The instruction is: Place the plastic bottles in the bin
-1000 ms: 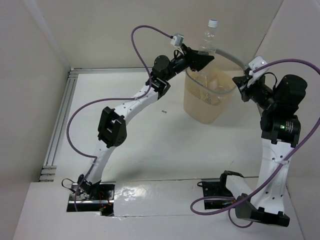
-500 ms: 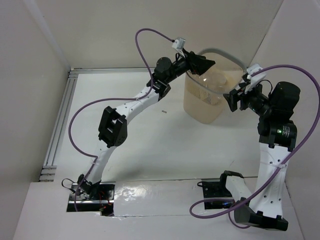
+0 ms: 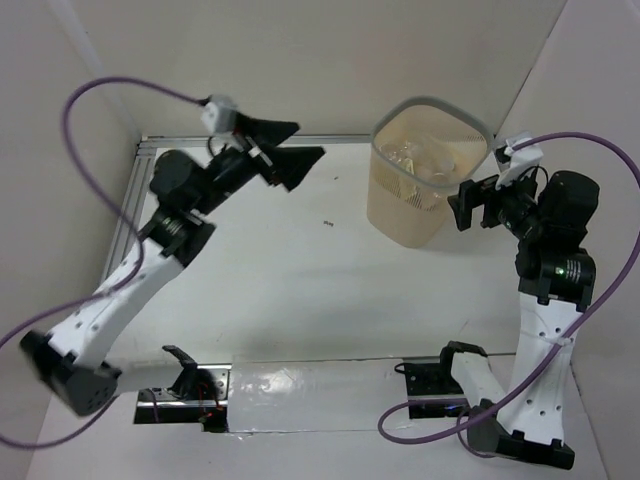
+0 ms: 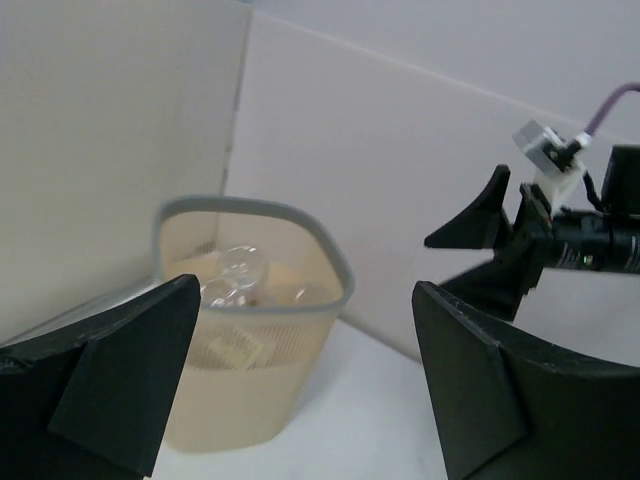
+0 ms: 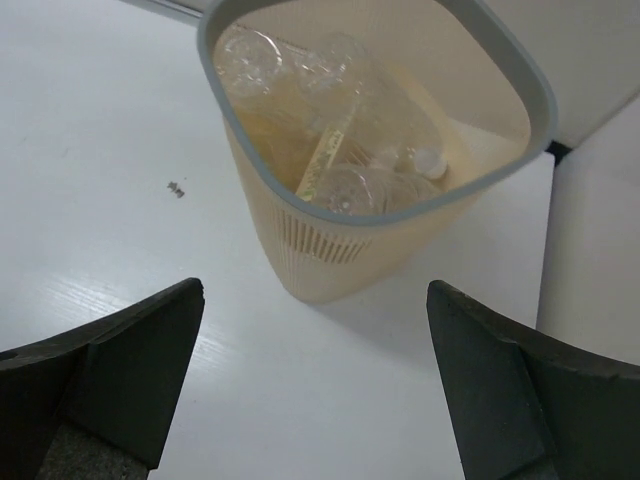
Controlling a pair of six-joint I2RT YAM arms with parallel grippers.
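The bin point(image 3: 400, 212) is a beige perforated basket with a grey rim, standing at the back right of the table. Several clear plastic bottles point(image 3: 424, 156) lie heaped inside it, seen from above in the right wrist view point(image 5: 340, 110) and over the rim in the left wrist view point(image 4: 240, 272). My left gripper point(image 3: 310, 140) hangs open and empty well left of the bin point(image 4: 230, 390). My right gripper point(image 3: 462, 208) is open and empty just right of the bin point(image 5: 540, 100), and shows in the left wrist view point(image 4: 445, 265).
White walls enclose the table at the back and both sides. An aluminium rail point(image 3: 125, 240) runs along the left edge. A small dark speck point(image 3: 327, 223) lies on the tabletop left of the bin.
The left gripper opened over the bin, dropping a clear white-capped bottle in, then swung far left. The right gripper opened and drew back slightly.
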